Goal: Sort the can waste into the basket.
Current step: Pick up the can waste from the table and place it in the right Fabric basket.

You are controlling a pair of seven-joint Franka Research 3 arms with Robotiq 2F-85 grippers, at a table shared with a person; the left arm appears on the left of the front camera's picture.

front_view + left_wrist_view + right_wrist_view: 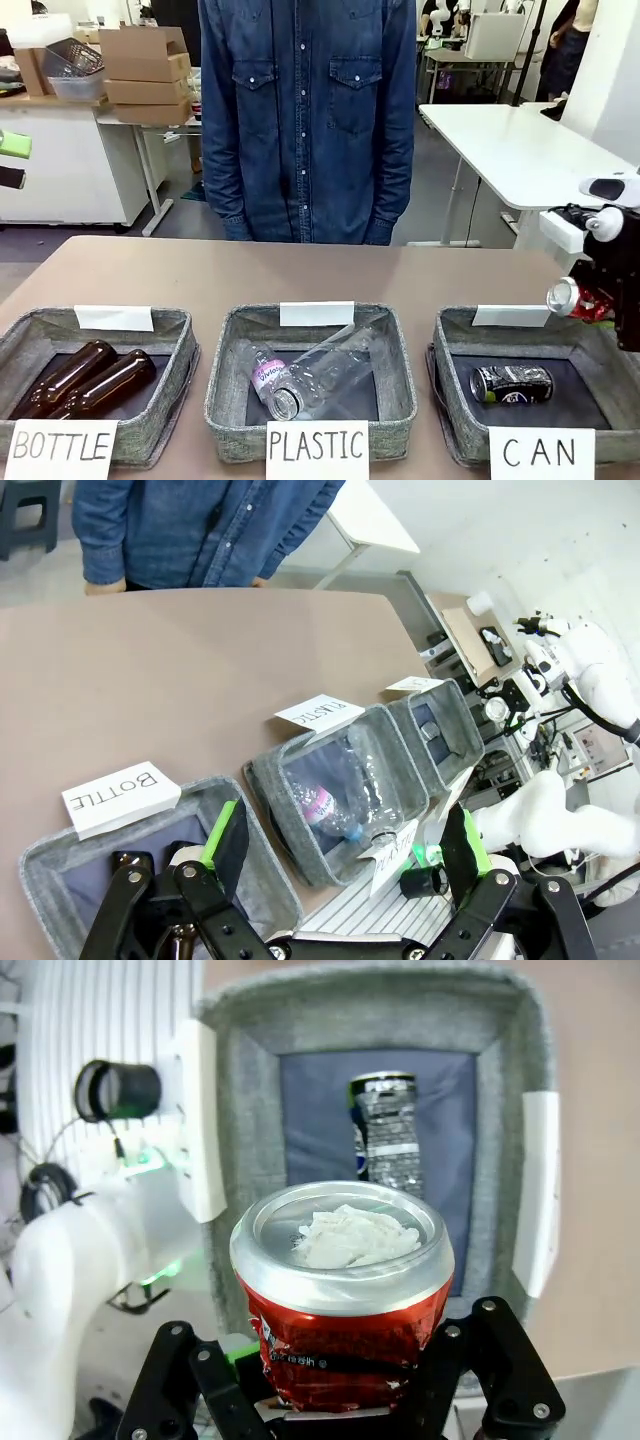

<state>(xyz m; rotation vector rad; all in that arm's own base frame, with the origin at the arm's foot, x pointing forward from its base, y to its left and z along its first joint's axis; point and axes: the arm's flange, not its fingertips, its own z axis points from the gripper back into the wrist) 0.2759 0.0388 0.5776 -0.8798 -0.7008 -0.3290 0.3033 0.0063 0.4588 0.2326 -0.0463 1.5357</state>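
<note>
Pinching red can (343,1300), R gripper (345,1400) fingertips hidden behind it; L gripper (340,855) spread, empty.

A lab or workshop: stacked cardboard boxes (147,72), white worktables (520,140) and equipment behind the person (305,120).

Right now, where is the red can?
In the front view the red can is held in the right gripper, above the far right rim of the CAN basket.
</note>
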